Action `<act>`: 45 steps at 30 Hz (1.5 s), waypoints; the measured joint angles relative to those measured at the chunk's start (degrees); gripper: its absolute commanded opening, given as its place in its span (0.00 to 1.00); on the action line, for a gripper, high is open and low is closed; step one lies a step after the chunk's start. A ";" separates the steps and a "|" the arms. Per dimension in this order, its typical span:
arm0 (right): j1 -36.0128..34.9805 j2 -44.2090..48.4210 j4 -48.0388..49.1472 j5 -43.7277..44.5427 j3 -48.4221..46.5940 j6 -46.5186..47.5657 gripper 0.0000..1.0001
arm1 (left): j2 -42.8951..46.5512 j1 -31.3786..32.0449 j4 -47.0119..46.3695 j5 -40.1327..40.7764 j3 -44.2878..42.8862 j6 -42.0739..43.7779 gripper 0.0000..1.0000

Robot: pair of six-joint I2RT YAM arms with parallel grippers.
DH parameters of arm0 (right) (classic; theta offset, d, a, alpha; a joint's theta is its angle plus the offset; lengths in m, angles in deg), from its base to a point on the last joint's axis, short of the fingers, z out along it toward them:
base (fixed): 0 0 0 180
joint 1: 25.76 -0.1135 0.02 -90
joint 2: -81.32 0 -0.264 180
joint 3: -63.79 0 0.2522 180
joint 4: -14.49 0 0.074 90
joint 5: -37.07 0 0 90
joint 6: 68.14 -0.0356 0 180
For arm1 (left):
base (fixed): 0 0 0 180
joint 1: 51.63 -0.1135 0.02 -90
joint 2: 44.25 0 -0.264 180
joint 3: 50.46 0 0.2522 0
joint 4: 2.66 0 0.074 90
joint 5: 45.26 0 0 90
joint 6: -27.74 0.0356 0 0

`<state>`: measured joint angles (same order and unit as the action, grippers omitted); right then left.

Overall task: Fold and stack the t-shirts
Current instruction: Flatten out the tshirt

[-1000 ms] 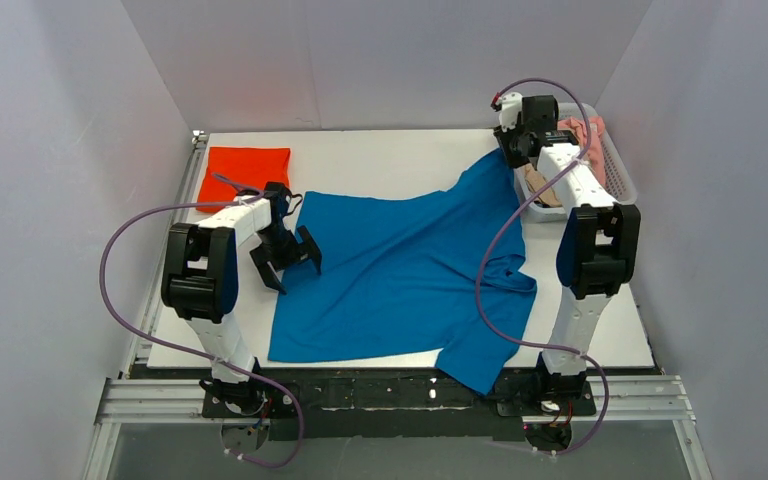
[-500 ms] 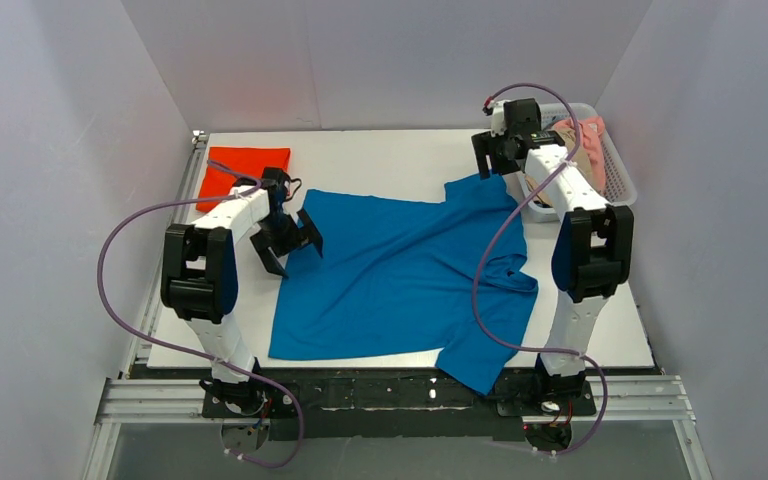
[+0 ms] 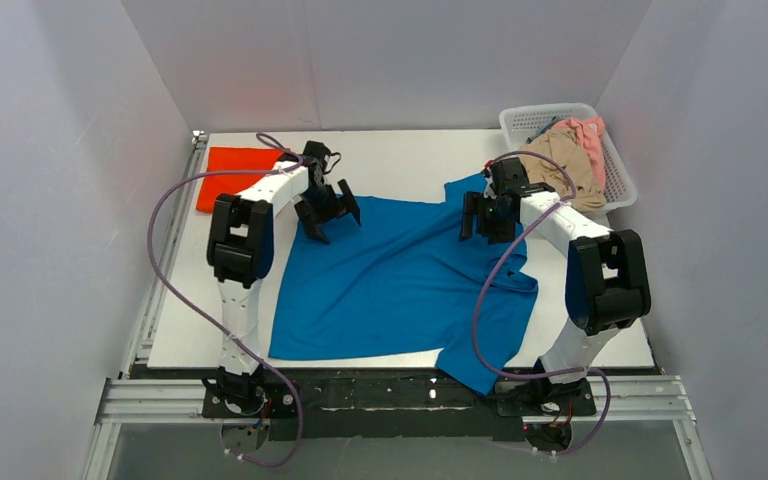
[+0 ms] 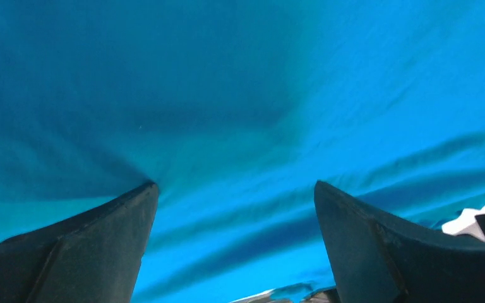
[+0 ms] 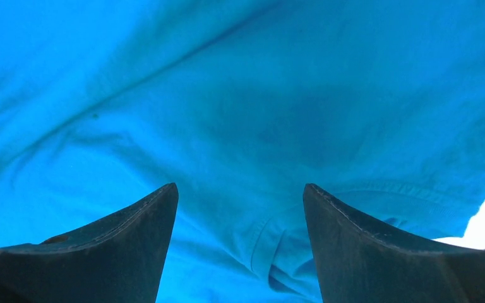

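Left end effector [image 3: 328, 210]: released. In the left wrist view I see both fingers spread wide with nothing between them, only blue cloth below. Right end effector [image 3: 485, 215]: also released. Its fingers stand apart over a stitched seam of the same cloth, and nothing is gripped. I cannot tell whether either set of fingertips touches the fabric.

Nearest the arm bases, the blue t-shirt [image 3: 400, 280] lies spread and wrinkled across the middle of the white worktop [image 3: 400, 150]. Its near-right corner hangs over the near edge of the worktop. A fold bunches on its right side, beside the right arm. The left end effector sits at the shirt's far-left edge, and the right end effector at its far-right edge.

Farther back, the orange-red t-shirt [image 3: 230, 170] lies folded flat at the far-left corner, apart from the blue one. At the far-right corner, a white mesh basket [image 3: 520, 115] holds a beige t-shirt [image 3: 560, 165] and, behind it, a pink t-shirt [image 3: 585, 132].
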<state>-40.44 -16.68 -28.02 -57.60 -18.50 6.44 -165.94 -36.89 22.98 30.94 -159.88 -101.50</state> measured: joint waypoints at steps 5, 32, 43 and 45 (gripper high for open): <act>0.31 0.39 0.42 -0.90 2.47 -1.64 0.80 | -10.08 1.86 5.01 1.86 -13.38 0.11 0.98; 0.85 -0.33 0.00 0.39 0.79 1.05 0.80 | -22.75 -9.35 27.43 10.12 -34.38 7.50 0.98; 0.76 0.09 -1.46 -0.04 -5.62 1.33 0.80 | -15.19 -7.72 22.25 7.02 -29.94 10.25 0.98; 0.44 -0.33 -0.09 -0.48 -7.37 0.24 0.80 | -10.54 -6.95 21.42 7.32 -26.23 10.34 0.98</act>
<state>-40.00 -17.00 -28.11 -58.08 -25.87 6.68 -176.48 -43.84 44.40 38.26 -186.11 -91.17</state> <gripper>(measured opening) 0.798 0.981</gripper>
